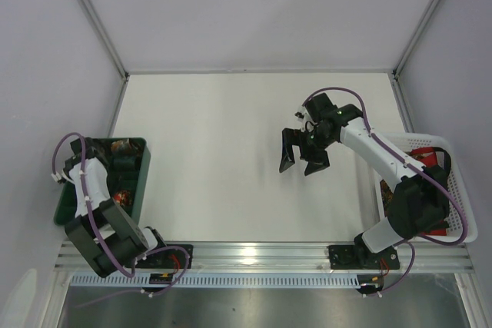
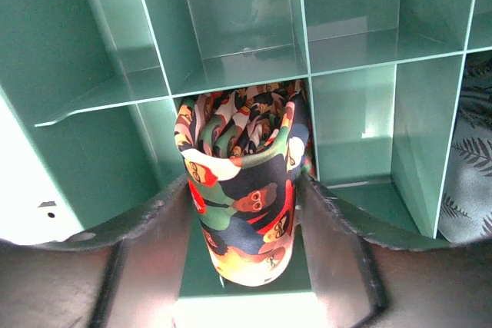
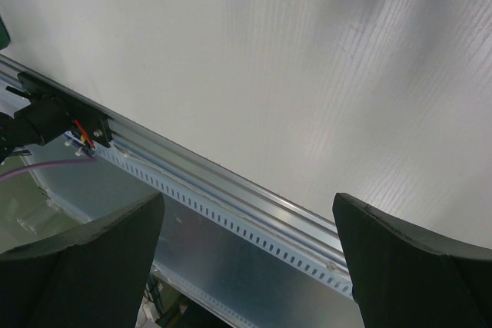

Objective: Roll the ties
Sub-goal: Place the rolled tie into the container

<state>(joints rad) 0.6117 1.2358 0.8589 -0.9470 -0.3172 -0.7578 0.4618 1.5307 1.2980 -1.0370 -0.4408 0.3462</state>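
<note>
In the bin the left gripper is opening around a rolled tie, upright in one cell. I think it should let go slowly, so the roll does not loosen. Far right of the bin, the right gripper hangs spread, empty.

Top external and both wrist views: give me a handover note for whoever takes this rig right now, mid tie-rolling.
Left gripper: over the green divided bin, jaws opening around a rolled tie standing upright in one compartment.
Right gripper: open, empty, above the table.
Done: that roll is in the bin; a grey leaf-print fabric fills a neighbouring compartment.
Left: finish releasing the roll, then check the white basket on the right. Its red and dark contents are mostly hidden by the arm.
</note>
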